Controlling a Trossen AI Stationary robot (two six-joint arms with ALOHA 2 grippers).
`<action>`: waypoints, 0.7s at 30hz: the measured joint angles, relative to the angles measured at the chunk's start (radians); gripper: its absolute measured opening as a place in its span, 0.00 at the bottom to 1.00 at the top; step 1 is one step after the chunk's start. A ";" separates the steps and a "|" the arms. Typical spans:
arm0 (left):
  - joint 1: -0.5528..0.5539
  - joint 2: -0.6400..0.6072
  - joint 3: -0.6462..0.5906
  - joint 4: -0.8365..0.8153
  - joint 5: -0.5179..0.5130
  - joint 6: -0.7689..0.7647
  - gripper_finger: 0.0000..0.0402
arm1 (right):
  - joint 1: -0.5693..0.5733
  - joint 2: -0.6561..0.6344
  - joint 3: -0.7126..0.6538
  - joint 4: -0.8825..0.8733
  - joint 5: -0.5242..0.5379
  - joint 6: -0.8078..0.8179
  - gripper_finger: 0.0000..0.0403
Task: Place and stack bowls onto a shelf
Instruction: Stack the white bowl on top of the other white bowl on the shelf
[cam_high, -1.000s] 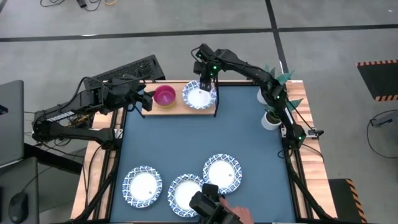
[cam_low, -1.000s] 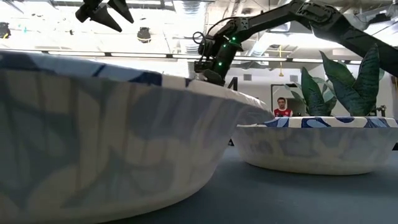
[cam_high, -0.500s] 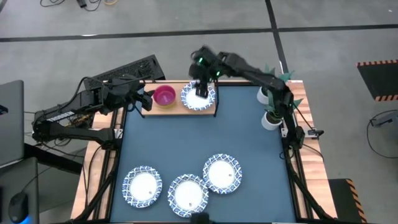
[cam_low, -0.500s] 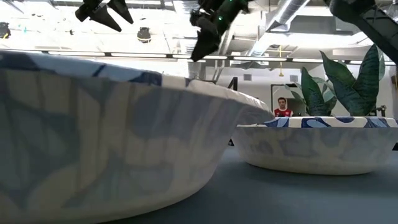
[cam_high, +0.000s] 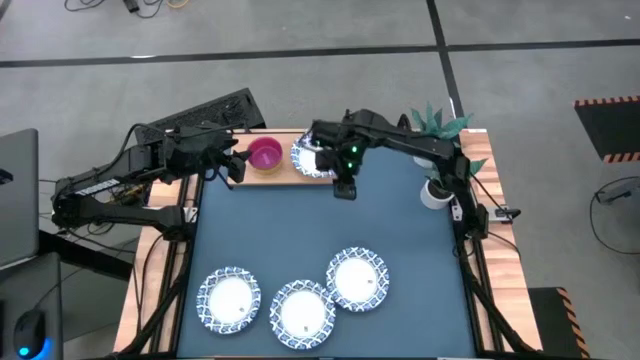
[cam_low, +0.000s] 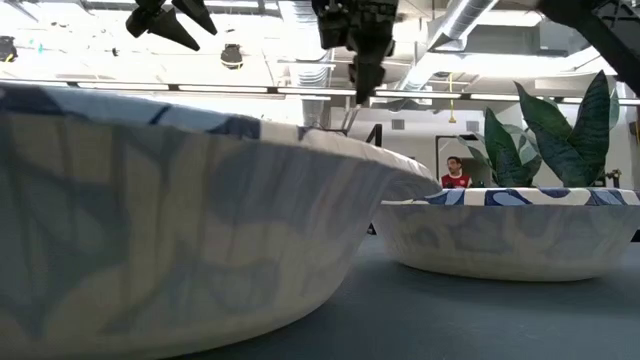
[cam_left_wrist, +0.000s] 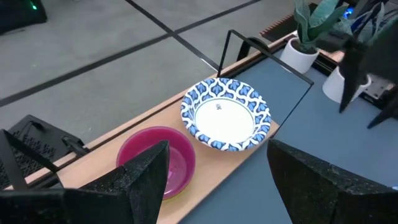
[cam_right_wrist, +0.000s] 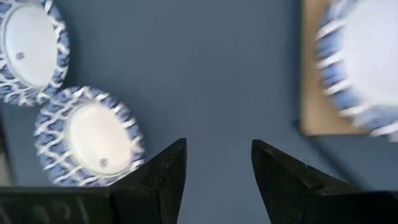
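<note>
The shelf (cam_high: 285, 175), a light wooden board on a black wire frame, stands along the table's far edge. A magenta bowl (cam_high: 265, 155) and a white bowl with a blue patterned rim (cam_left_wrist: 225, 114) rest on it side by side. A yellow-green rim shows under the magenta bowl (cam_left_wrist: 158, 163). Three more white, blue-rimmed bowls (cam_high: 229, 299) (cam_high: 305, 312) (cam_high: 358, 279) sit near the table's front edge. My right gripper (cam_high: 345, 188) hangs open and empty over the blue table just in front of the shelf, pointing down. My left gripper (cam_left_wrist: 217, 180) waits open left of the shelf.
A plant in a white pot (cam_high: 435, 190) stands at the table's far right. The shelf's black posts (cam_left_wrist: 227, 50) rise beside the white bowl. A black keyboard (cam_high: 215, 110) lies behind the table. Bare blue table (cam_high: 330, 230) spreads between shelf and near bowls. A person (cam_low: 455, 175) stands far behind.
My right gripper has left the white bowl on the shelf. It has risen and swung toward the table's near edge, tipping to point more steeply down. The bowl has stayed on the shelf. A hand with a dark object at the near edge has gone from view.
</note>
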 joint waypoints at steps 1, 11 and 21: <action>0.000 0.000 0.000 0.000 0.004 0.000 0.63 | 0.010 -0.013 -0.033 -0.001 -0.005 0.018 0.51; 0.000 0.000 0.000 -0.021 0.061 0.015 0.63 | 0.131 -0.300 -0.579 0.259 -0.022 0.251 0.51; 0.000 0.000 0.000 -0.021 0.060 0.040 0.63 | 0.265 -0.434 -0.980 0.658 -0.020 0.490 0.51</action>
